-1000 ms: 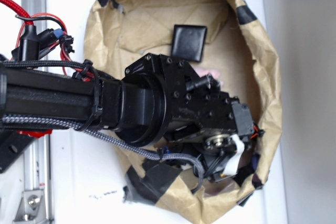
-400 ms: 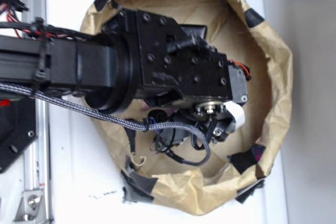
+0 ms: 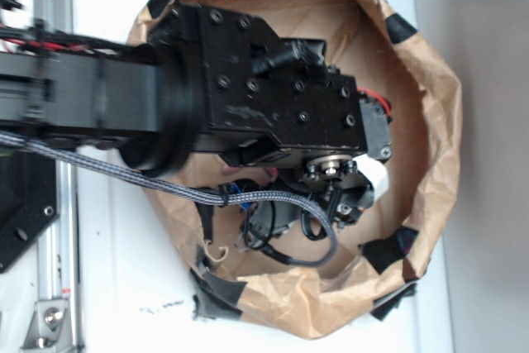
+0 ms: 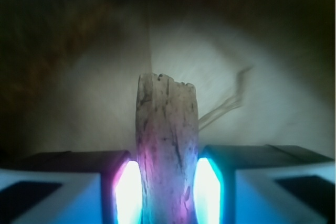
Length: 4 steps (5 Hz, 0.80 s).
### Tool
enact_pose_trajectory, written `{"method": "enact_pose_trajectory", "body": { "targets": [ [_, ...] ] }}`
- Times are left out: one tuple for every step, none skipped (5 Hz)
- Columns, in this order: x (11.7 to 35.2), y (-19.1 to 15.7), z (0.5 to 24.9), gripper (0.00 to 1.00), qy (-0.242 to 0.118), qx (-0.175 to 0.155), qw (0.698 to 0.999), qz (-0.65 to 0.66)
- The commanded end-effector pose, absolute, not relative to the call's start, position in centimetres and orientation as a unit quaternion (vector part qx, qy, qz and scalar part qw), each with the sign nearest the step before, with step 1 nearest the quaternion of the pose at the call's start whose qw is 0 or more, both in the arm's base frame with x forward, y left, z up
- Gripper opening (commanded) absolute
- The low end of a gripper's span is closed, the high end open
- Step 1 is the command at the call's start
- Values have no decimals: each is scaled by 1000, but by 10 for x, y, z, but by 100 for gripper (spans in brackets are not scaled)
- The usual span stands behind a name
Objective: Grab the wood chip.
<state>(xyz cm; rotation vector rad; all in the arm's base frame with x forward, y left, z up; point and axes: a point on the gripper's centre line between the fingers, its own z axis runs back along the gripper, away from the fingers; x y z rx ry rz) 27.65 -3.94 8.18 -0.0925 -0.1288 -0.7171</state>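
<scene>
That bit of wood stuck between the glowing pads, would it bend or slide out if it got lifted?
The rough, pale brown splintered wood chip looks stiff, so bending seems unlikely. Its coarse grain probably grips the pincer pads well. It is likely light; the jagged top edge might shed splinters.

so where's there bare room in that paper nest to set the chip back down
Bare paper lies between the pincer and the right rim, and along the top under the taped edge. The bottom left is crowded: cables and tape. The arm hides the middle. The wood chip sits between the pads.
</scene>
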Motion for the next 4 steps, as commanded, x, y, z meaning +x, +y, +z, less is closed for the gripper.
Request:
{"method": "enact_pose_trajectory", "body": {
  "targets": [
    [270,-39,148,0,-45,-35,988,-146],
    [270,-27,157,0,-4,-5,999,-43],
    [258,-18,166,0,3,20,1000,22],
    [252,-19,168,0,10,28,999,30]
  ]
}}
